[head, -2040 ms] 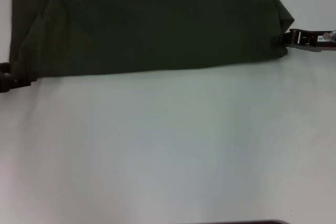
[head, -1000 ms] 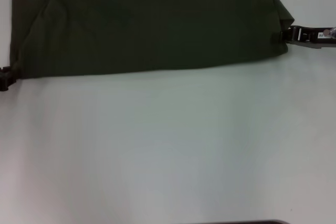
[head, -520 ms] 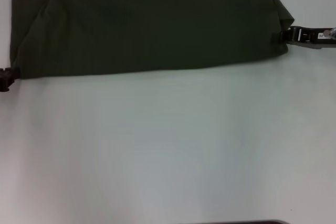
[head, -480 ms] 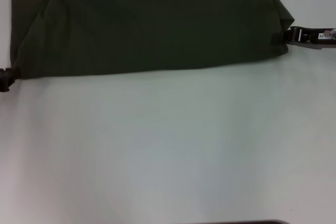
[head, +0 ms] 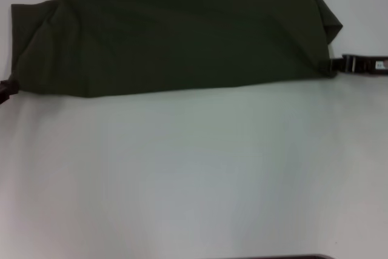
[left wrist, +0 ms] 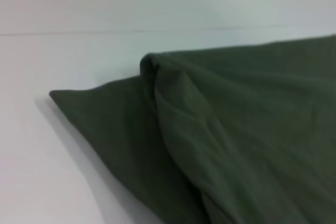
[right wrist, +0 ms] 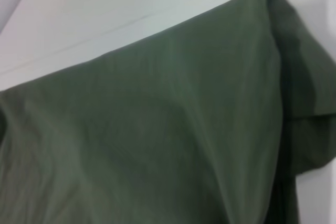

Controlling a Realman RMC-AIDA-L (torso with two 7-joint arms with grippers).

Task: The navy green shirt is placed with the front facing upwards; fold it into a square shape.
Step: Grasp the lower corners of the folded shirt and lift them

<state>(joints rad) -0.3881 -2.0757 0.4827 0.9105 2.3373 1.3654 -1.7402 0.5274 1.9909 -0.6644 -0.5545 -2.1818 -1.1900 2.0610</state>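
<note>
The navy green shirt lies across the far part of the white table as a long folded band, plain dark olive side up, with no print showing. My left gripper sits at the band's near left corner, mostly cut off by the picture's edge. At the near right corner, my right gripper meets the cloth. Both are shut on the shirt's edge. The left wrist view shows a folded corner of the shirt on the table. In the right wrist view the shirt is a broad smooth sheet.
Bare white tabletop stretches from the shirt's near edge toward me. A thin dark strip shows at the very bottom of the head view. Nothing else stands on the table.
The whole shirt has slid a little toward me, and its near edge sits lower in the head view. Both grippers moved the same way with its corners.
</note>
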